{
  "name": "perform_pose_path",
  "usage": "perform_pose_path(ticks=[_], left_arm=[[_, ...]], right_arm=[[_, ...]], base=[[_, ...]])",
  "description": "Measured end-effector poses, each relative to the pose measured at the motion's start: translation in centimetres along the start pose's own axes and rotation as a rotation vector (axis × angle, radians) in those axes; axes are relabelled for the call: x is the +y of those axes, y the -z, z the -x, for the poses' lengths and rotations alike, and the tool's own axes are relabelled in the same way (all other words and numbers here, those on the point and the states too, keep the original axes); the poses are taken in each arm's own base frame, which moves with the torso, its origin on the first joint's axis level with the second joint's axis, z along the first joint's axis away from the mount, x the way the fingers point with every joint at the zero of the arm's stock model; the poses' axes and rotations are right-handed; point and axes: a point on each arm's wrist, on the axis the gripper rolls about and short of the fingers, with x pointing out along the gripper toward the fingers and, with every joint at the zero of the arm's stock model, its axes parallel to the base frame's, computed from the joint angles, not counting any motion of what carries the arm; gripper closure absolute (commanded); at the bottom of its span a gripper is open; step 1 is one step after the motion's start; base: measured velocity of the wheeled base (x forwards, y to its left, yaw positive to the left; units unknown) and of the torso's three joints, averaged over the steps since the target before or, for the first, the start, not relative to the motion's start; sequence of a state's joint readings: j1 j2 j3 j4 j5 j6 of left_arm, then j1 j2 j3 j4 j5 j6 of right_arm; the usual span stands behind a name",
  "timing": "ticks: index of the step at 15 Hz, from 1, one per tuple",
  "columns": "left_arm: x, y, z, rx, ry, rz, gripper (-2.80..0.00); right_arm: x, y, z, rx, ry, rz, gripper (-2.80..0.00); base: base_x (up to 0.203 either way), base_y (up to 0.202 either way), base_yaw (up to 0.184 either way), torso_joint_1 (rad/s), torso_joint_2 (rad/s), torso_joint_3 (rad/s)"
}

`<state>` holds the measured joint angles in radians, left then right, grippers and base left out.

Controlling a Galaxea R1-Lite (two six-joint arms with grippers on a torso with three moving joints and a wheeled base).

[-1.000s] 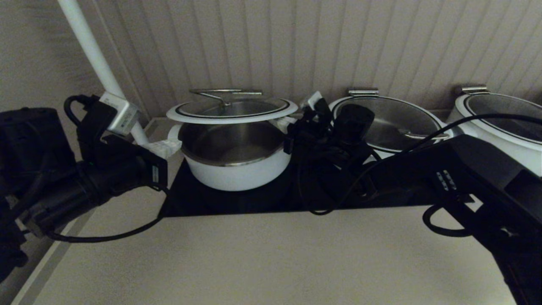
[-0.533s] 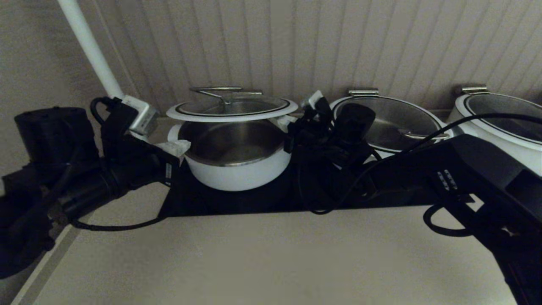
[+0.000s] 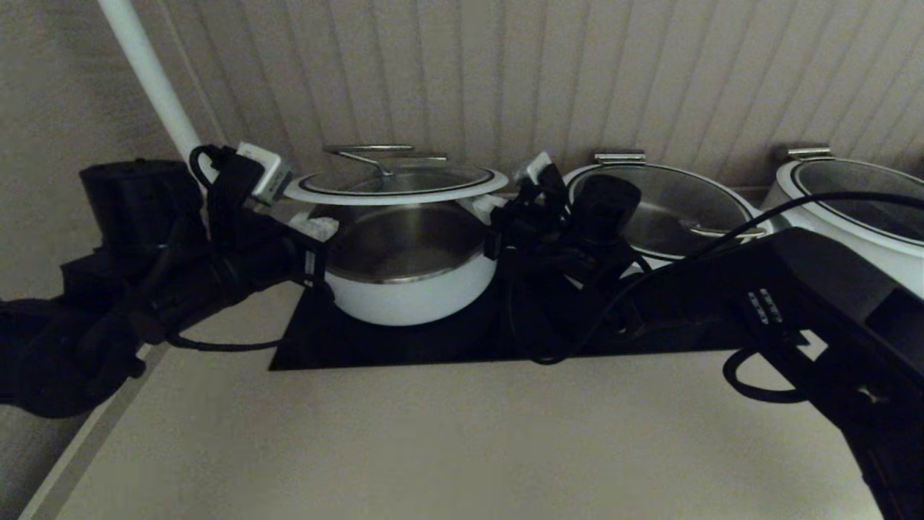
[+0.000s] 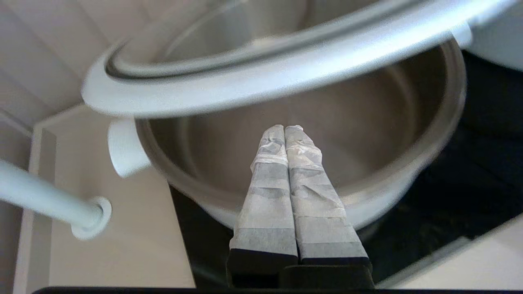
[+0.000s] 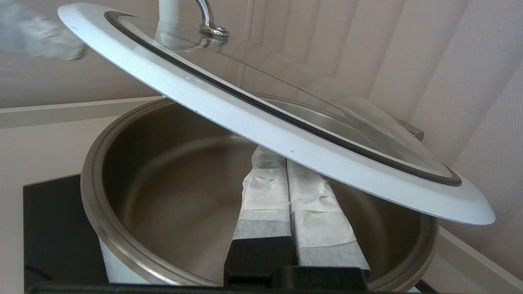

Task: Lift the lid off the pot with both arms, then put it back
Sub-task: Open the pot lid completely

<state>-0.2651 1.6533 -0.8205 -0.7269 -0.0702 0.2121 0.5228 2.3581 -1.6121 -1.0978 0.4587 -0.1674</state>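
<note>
Lid (image 3: pixel 395 184) propped up at front by right gripper, back still resting on pot (image 3: pixel 404 271), tilted in right wrist view. Left gripper (image 4: pixel 287 130) at pot's left side, below lid edge, fingers pressed together, nothing clamped. Right gripper (image 5: pixel 278 157) at pot's right side, fingers closed, tips under lid rim. Lid: glass dome, broad white rim, steel loop handle. Pot: white outside, steel inside, on black mat (image 3: pixel 404 343).

A kitchen: white pots (image 3: pixel 671 209) (glass-lidded) on a black cooktop (image 3: pixel 404 347) against panelled wall (image 3: pixel 577 72).
</note>
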Motion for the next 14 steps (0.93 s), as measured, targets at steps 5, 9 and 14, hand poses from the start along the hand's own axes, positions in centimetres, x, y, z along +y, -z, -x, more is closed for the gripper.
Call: perform_pose_path(ticks=[5, 9, 14], left_arm=[[0.2, -0.5, -1.2, -0.017, -0.01, 0.0, 0.0], [0.2, -0.3, -1.6, -0.01, -0.01, 0.001, 0.0], [0.4, -0.8, -2.2, -0.027, -0.022, 0.0, 0.0]], right_arm=[[0.0, -0.1, 0.0, -0.002, 0.0, 0.001, 0.0], [0.0, -0.2, 0.0, -0.004, 0.0, 0.002, 0.0], [0.0, -0.6, 0.2, -0.017, 0.001, 0.009, 0.0]], base=[[0.0, 0.0, 0.0, 0.0, 0.0, 0.0], [0.0, 0.0, 0.0, 0.0, 0.0, 0.0], [0.0, 0.0, 0.0, 0.0, 0.0, 0.0]])
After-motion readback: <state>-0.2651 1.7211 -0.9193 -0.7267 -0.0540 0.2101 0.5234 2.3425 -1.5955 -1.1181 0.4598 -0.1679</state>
